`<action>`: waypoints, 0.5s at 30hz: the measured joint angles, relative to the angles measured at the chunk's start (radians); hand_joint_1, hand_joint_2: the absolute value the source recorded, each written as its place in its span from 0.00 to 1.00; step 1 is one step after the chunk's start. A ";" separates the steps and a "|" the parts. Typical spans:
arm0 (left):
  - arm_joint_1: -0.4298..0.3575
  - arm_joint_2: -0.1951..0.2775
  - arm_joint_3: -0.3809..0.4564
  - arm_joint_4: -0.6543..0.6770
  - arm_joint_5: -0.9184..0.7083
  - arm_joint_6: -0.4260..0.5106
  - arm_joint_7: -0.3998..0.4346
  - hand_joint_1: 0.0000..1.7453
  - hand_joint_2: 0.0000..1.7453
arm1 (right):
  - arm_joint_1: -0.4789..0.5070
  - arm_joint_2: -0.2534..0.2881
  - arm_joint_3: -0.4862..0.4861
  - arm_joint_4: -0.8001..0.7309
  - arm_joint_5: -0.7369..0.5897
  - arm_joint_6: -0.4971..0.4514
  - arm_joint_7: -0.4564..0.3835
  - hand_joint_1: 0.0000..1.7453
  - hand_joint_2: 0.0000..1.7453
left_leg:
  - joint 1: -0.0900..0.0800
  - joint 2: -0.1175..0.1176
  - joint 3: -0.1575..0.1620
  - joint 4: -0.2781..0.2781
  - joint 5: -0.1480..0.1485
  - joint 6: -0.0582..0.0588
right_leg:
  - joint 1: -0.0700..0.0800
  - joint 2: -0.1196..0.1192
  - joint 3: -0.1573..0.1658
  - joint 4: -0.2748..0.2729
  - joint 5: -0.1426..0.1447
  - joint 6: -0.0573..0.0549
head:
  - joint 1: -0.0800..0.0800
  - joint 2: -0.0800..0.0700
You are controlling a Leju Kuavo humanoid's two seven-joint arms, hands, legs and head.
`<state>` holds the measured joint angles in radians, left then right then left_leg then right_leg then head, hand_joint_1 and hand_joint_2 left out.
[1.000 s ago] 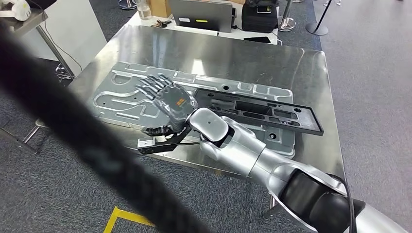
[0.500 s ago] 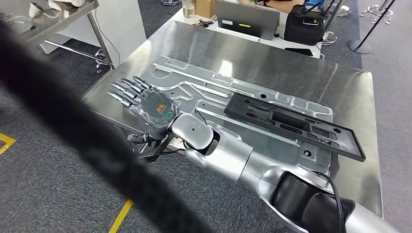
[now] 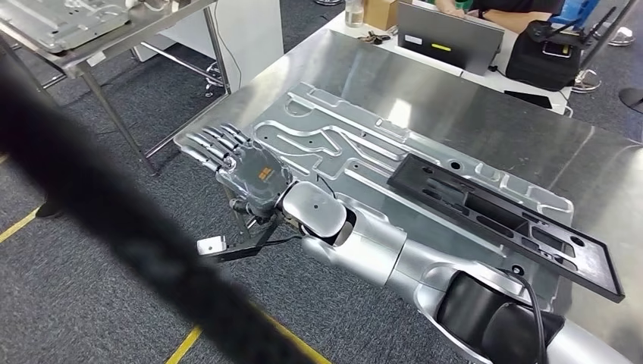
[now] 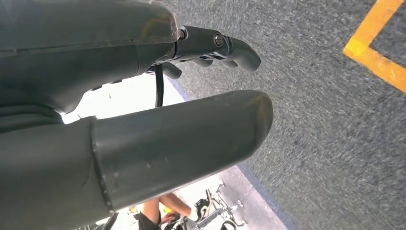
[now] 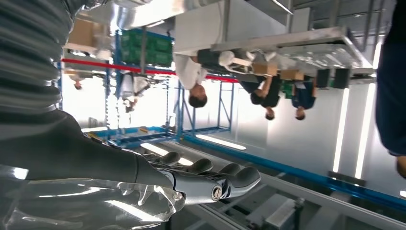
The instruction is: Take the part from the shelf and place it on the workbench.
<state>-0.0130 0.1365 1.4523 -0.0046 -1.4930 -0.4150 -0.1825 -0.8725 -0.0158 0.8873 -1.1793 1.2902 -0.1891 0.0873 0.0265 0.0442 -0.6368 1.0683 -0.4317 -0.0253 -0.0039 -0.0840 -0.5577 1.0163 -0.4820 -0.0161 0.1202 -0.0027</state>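
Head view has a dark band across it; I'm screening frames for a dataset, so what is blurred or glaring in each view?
Head view: a dark out-of-focus band crosses the lower left; the workbench shows soft glare. Left wrist view: the left hand is sharp against blown-out white. Right wrist view: bright backlight behind the people; the right hand is sharp.

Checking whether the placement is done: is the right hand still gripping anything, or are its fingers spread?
Spread, holding nothing. The right hand is flat and extended past the steel workbench corner; the black rectangular frame part lies apart.
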 joint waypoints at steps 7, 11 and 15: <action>0.007 -0.030 -0.007 0.001 0.000 0.018 -0.005 0.00 0.00 | 0.015 -0.041 0.000 -0.022 -0.016 0.000 -0.002 0.00 1.00 | -0.001 -0.040 0.012 -0.039 0.008 0.045 | -0.003 0.032 -0.029 0.086 -0.068 0.032 | 0.000 0.000; 0.007 -0.044 -0.013 0.001 0.001 0.027 -0.007 0.00 0.00 | 0.047 -0.062 0.000 -0.023 -0.017 -0.001 -0.003 0.00 1.00 | -0.007 -0.088 0.008 -0.039 0.010 0.053 | -0.003 0.081 -0.137 0.295 -0.141 0.029 | 0.000 0.000; 0.009 -0.057 -0.019 0.001 0.002 0.035 -0.007 0.00 0.00 | 0.056 -0.069 0.000 -0.022 -0.023 -0.003 -0.002 0.00 1.00 | -0.012 -0.139 0.010 -0.038 0.013 0.051 | 0.003 0.137 -0.046 0.083 -0.016 0.001 | 0.000 0.000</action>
<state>-0.0042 0.0798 1.4329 -0.0033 -1.4912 -0.3804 -0.1892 -0.8168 -0.0850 0.8873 -1.2018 1.2668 -0.1918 0.0851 0.0149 -0.0947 -0.6266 1.0299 -0.4188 0.0257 -0.0006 0.0525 -0.6039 1.0990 -0.4976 -0.0147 0.1204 -0.0027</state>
